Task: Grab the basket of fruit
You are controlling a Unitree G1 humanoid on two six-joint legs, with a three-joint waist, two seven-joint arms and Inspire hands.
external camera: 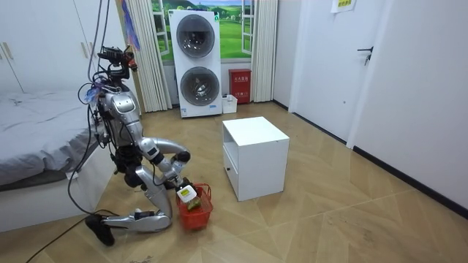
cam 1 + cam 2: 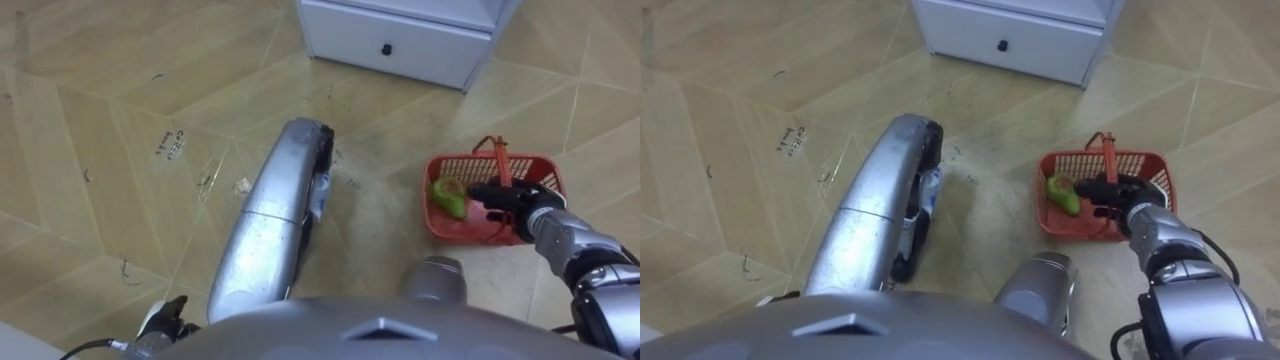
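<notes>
A red plastic fruit basket (image 2: 540,175) stands on the floor by my right side, with a green fruit (image 2: 449,197) in its left end. Its orange handle (image 2: 499,160) rises from the far rim to my right hand (image 2: 512,200), whose dark fingers curl round the handle's top over the basket's middle. In the room view I kneel on the floor with that hand (image 1: 184,191) just above the basket (image 1: 197,212). My left hand (image 2: 163,320) hangs low at the left eye view's bottom left edge.
A white cabinet with a drawer (image 2: 400,35) stands about half a metre beyond the basket. In the room view a bed (image 1: 36,139) is behind me, and stacked washing machines (image 1: 196,62) stand by the far wall.
</notes>
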